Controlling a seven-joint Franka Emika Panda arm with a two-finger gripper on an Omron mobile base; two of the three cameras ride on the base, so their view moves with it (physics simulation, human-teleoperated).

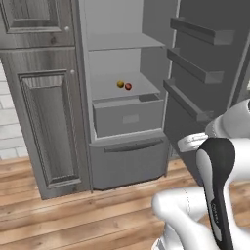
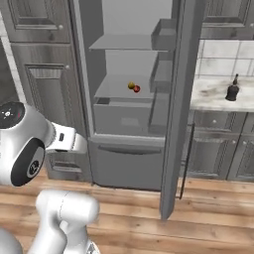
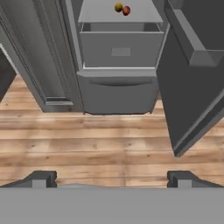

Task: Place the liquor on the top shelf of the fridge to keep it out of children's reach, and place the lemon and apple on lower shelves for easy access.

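The fridge [image 1: 84, 73] stands open. On a lower shelf [image 1: 105, 89] the yellow lemon [image 1: 120, 84] and the red apple [image 1: 128, 86] lie side by side, the apple to the right; they also show as lemon [image 2: 131, 86] and apple [image 2: 136, 89], and as lemon [image 3: 118, 7] and apple [image 3: 126, 10]. The top shelf [image 1: 122, 41] above them is bare. The dark liquor [image 2: 232, 90] bottle stands upright on the counter right of the fridge. My gripper [image 3: 111, 179] hangs open and holds nothing, back from the fridge over the wooden floor.
The fridge door [image 1: 210, 58] swings out to the right with its racks, its edge [image 2: 176, 109] between shelves and counter [image 2: 218, 99]. A grey drawer box [image 1: 128, 117] sits under the fruit shelf. Wood-grain cupboards [image 1: 44, 122] flank the left.
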